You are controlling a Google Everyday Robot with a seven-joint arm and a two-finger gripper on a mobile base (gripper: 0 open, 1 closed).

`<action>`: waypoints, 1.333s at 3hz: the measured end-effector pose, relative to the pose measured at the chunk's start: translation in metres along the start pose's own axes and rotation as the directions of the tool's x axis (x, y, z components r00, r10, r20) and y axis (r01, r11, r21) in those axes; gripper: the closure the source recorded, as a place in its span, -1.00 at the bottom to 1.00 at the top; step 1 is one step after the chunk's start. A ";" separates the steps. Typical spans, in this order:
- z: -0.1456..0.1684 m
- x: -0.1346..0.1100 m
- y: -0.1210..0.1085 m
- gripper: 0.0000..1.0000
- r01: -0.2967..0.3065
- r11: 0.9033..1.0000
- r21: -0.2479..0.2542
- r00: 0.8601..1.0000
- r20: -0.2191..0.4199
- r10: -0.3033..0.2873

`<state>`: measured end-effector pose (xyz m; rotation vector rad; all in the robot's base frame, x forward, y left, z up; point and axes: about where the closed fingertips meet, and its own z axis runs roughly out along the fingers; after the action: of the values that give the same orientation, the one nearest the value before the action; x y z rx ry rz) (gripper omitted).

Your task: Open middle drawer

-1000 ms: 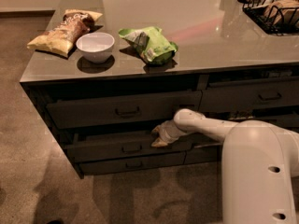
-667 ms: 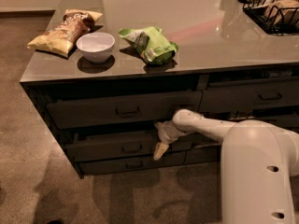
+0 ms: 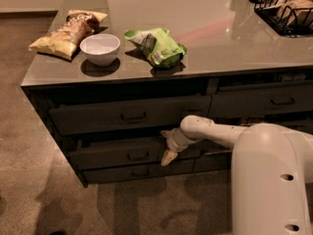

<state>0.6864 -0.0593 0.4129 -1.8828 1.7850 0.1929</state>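
Gripper off the handle; middle drawer barely out, if at all

Gripper hung tip-down in front of the drawer bank, just right of the middle drawer's bar handle and apart from it. Holding nothing. Open or closed: could not tell. Arm reached in from the right.

Progress, as judged: early to midway. A dark band showed above the middle front, which may mean it was drawn slightly forward, or may be shadow only. No inside was visible. The main pull seemed left to do, and the drawer's front edge would need to be taken first.

Middle drawer: wide, dark grey-black, flat front of medium height, small dark handle at centre. It sat between the upper drawer and the thin bottom drawer, on the bank's left column.
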 end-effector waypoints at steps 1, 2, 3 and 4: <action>-0.004 0.005 0.009 -0.21 -0.010 0.999 -0.048 1.000 -0.028 0.008; -0.011 0.008 0.020 0.26 -0.028 0.995 -0.091 0.999 -0.037 0.025; -0.029 0.009 0.033 0.54 -0.057 0.993 -0.102 0.998 -0.032 0.055; -0.036 0.008 0.038 0.21 -0.060 0.992 -0.111 0.998 -0.035 0.057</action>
<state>0.6416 -0.0822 0.4288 -1.9216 1.8879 0.2917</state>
